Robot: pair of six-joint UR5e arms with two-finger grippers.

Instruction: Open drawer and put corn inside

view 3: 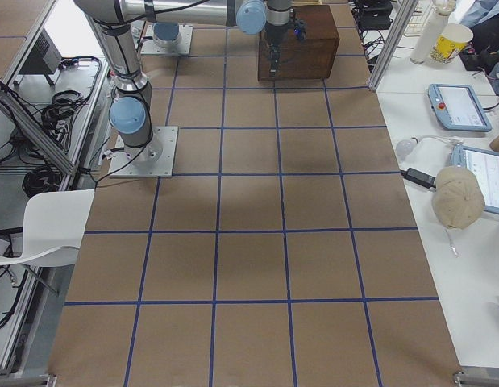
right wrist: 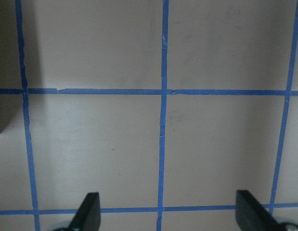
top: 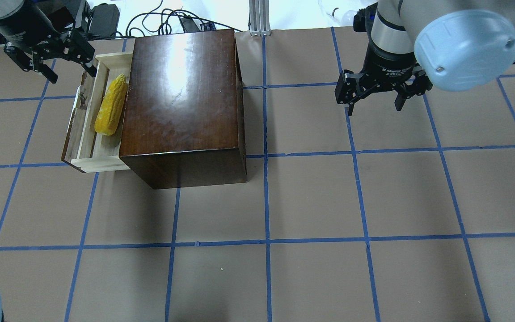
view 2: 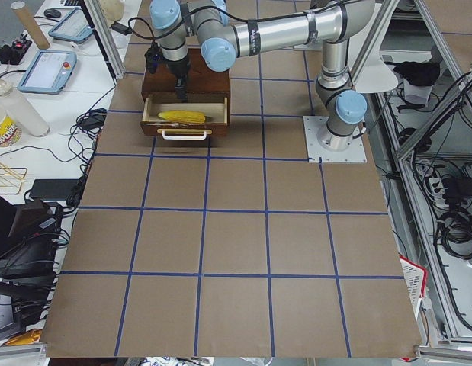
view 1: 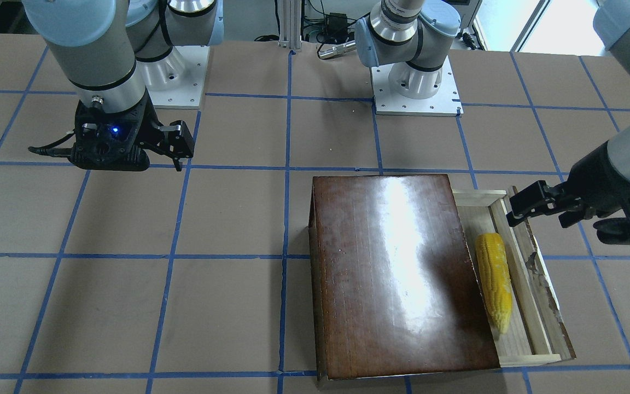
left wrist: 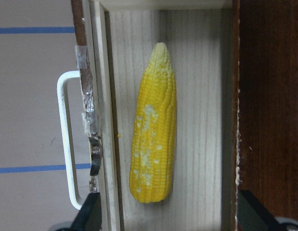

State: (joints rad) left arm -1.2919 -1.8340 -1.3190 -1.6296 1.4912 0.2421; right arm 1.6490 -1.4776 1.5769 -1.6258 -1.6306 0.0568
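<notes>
Task judged done. Drawer [left wrist: 197,120] pulled out of box [top: 181,98]; corn [left wrist: 153,130] lies flat on drawer floor, alongside box. Corn: bright yellow, bumpy, tapered, few pale patches. L gripper [top: 74,77] above drawer, jaws apart, empty. R gripper [top: 373,107] well apart, spread, empty.

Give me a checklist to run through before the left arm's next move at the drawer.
1. Corn lies wholly inside the drawer: ok.
2. Left gripper open, holding nothing: ok.
3. White handle unobstructed: ok.
4. Right gripper open, over the table, away from the box: ok.
5. Corn low enough to pass under the box top: cannot tell.
</notes>
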